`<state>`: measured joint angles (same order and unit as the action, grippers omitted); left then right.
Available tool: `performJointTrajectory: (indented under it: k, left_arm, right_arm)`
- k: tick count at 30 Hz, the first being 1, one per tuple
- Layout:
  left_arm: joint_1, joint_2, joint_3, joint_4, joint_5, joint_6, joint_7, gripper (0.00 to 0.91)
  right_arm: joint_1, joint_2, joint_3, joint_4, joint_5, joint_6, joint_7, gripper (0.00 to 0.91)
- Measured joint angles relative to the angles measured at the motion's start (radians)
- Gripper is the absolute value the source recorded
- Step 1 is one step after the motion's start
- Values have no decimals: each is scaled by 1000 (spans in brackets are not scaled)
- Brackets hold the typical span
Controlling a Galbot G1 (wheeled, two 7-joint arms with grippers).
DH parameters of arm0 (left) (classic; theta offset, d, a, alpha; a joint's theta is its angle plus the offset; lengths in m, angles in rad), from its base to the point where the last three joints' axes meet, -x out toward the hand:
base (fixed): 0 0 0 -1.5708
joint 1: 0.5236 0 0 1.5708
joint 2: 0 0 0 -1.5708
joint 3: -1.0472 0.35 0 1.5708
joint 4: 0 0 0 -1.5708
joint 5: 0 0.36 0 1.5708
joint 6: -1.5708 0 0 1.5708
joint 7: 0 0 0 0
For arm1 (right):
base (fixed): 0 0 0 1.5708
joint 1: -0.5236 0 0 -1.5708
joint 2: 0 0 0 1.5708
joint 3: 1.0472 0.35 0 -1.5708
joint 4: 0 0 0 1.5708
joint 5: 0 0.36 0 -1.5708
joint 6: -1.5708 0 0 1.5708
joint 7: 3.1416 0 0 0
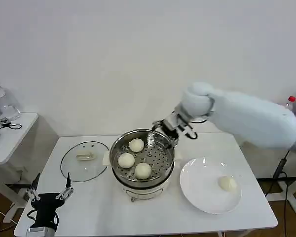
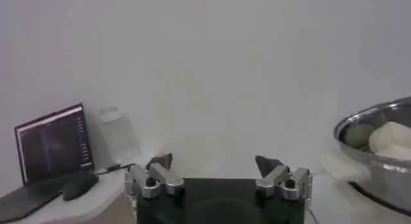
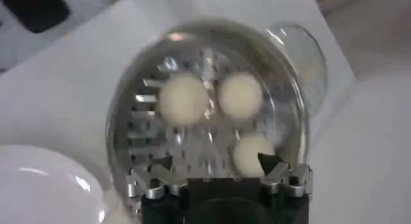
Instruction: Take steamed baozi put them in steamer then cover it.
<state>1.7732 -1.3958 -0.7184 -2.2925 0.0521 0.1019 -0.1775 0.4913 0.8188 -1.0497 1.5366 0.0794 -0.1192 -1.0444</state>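
The shiny steel steamer (image 1: 160, 172) stands mid-table on its white base, with three cream baozi on the perforated tray: one at the back (image 1: 136, 145), one at the left (image 1: 126, 160), one at the front (image 1: 143, 170). The right wrist view shows the same three baozi (image 3: 183, 98) in the steamer (image 3: 125, 126). A fourth baozi (image 1: 227, 183) lies on the white plate (image 1: 200, 192) to the right. My right gripper (image 1: 173, 129) hovers open just above the steamer's far right rim, holding nothing. The glass cover (image 1: 84, 160) lies flat left of the steamer. My left gripper (image 1: 49, 190) is open, held high by the table's front-left corner.
A small side table (image 1: 10, 133) with a clear container and cables stands at the far left; the left wrist view shows a laptop (image 2: 51, 145) and mouse there. The table's front edge runs close below the plate. A red-capped bottle (image 1: 290, 101) stands behind the right arm.
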Motion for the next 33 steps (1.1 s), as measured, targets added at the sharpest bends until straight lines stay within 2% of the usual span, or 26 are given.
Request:
performJointTrajectory:
  k: [10,16,23,33]
  left_arm:
    - [-32,16,25,14,-4,2,3,907]
    - [-37,19,34,16,-2,5,5,907]
    - [-31,17,33,23,2,4,4,907]
    - [-32,7,40,39,16,4,4,907]
  right_arm:
    - [-137,-295,94,81,-74,-66,53,907]
    - [-299,-409,184,115,-127,-98,81,907]
    - [-512,-464,301,116,-185,-133,108,907]
    - [-705,-465,390,91,-213,-173,108,907]
